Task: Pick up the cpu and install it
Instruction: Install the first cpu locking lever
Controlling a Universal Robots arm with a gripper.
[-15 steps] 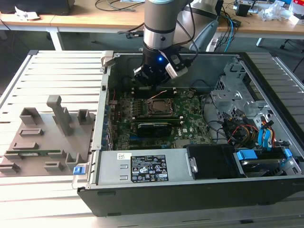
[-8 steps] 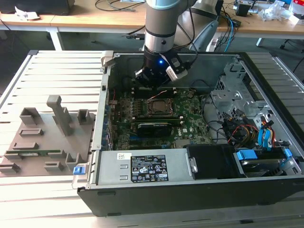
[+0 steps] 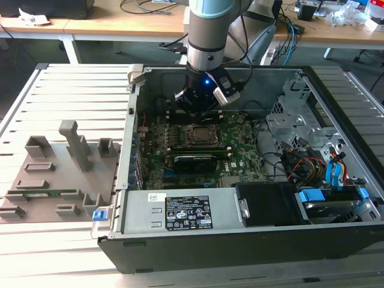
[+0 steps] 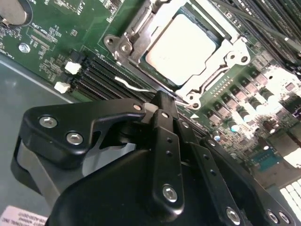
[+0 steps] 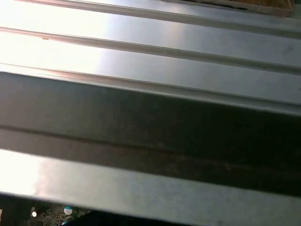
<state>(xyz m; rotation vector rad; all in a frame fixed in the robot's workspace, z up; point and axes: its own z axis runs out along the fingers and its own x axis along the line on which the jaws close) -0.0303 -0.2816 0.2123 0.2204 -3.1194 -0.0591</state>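
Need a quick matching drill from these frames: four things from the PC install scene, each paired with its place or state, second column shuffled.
Column one:
1. cpu
2. gripper
3. grey fixture tray
4. blue drive latches

Column two:
A. on the slatted table, at the exterior view's left of the case
B. lying in the open motherboard socket
C. in the case's corner, at the exterior view's right
D. just above the motherboard, beside the socket

Pairs: 1-B, 2-D, 3-A, 4-C

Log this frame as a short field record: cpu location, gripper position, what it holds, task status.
cpu location: the cpu lies flat in the motherboard socket, inside the open computer case
gripper position: the gripper is beside the socket, apart from the cpu
gripper load: nothing seen in it
task status: cpu already seated in the socket
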